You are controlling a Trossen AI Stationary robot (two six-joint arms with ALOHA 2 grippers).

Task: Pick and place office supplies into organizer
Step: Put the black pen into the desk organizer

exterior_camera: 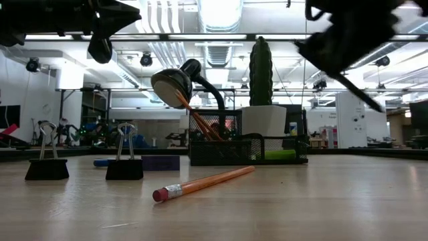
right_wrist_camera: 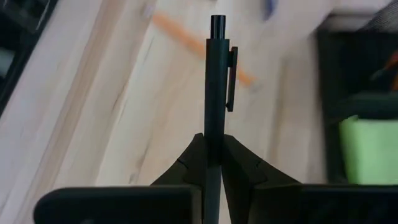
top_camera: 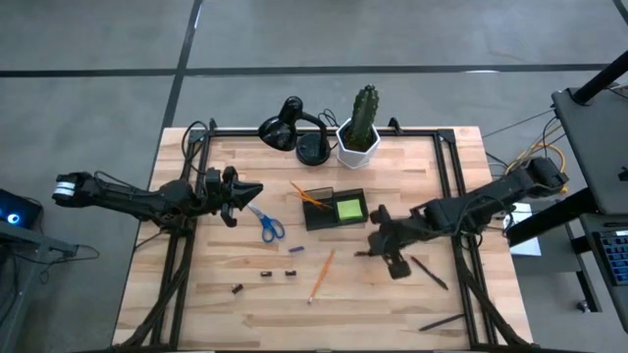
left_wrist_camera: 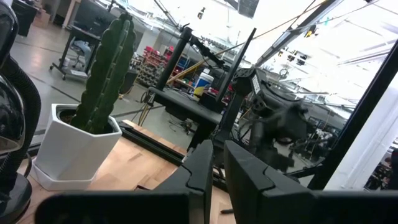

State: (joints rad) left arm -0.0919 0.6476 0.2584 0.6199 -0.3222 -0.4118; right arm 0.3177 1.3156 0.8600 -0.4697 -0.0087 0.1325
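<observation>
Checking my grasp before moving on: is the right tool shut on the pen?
Yes, shut: the right tool pinches the black pen.

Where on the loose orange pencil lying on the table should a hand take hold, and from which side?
Grip the orange pencil mid-shaft, coming straight down from above. It lies flat and slanted on bare wood, clear of its neighbours, so fingers should close across its thin width, turned to match the slant.

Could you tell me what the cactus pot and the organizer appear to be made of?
The cactus pot looks like glazed white ceramic, perhaps plastic: smooth, faceted walls with a soft sheen. The organizer looks like black wire mesh, probably metal: the low view shows a fine grid you can see through.
</observation>
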